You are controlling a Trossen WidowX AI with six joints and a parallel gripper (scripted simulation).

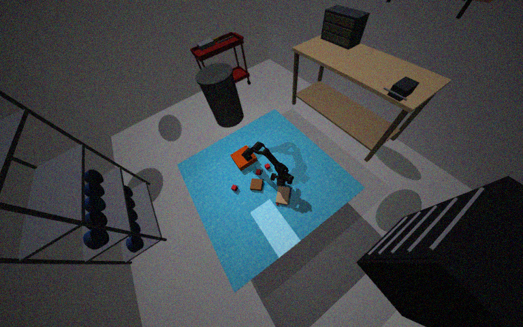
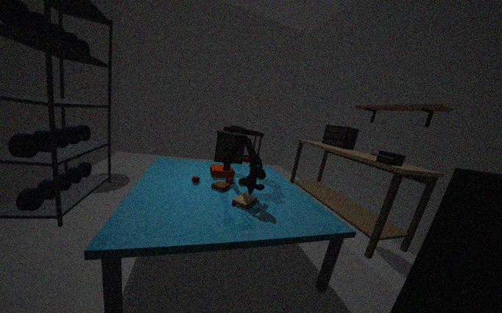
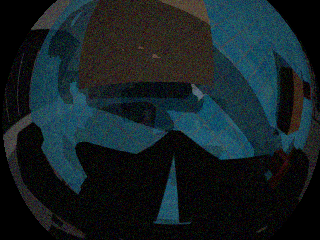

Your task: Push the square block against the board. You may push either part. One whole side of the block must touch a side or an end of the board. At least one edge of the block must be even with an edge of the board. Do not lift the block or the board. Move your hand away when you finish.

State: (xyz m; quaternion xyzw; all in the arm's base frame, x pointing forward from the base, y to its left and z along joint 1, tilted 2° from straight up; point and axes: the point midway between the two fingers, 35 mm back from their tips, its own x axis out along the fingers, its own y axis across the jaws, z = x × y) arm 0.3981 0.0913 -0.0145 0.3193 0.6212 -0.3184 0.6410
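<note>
The square block (image 1: 257,184) (image 2: 220,186) (image 3: 297,102) is brown and lies flat on the blue table, apart from the board. The board (image 1: 283,195) (image 2: 244,200) (image 3: 145,50) is a lighter tan, slightly longer piece to the right of the block in the top view, with open table between them. My gripper (image 1: 281,184) (image 2: 249,192) (image 3: 175,135) is shut and empty, low at the board's side nearer the arm's base. The wrist view shows a narrow gap between the fingertips and the board. Whether the fingertips touch the table cannot be told.
The arm's orange base (image 1: 242,158) (image 2: 222,171) stands behind the block. Small red cubes (image 1: 267,165) (image 1: 258,172) (image 1: 234,187) lie around the block. Something small and red (image 1: 277,204) (image 2: 235,203) shows at the board's far side from the base. The blue table (image 1: 216,215) (image 2: 162,223) carries everything.
</note>
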